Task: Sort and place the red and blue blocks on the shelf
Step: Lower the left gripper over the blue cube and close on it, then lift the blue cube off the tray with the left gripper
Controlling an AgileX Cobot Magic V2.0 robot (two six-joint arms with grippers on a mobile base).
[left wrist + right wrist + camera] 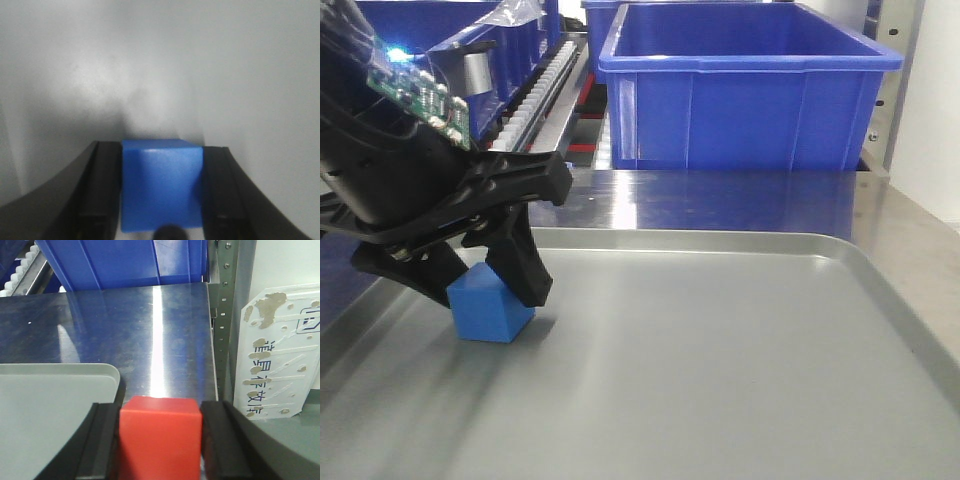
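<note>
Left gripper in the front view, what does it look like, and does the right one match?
The left gripper is matte black plastic with angular, wedge-shaped fingers. A bare green circuit board sits on its body, with a small lit bluish light. The right gripper, seen only from its wrist, shows matching black fingers with flat inner faces.

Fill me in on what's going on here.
A two-armed robot is sorting two small blocks. The left pincer is closed on the blue block, which sits on the grey tray. The right pincer grips the red block near the tray's corner, facing the steel shelf. Whether the red block is lifted cannot be told. A big blue bin stands on the shelf behind. Neither block is on the shelf yet.
</note>
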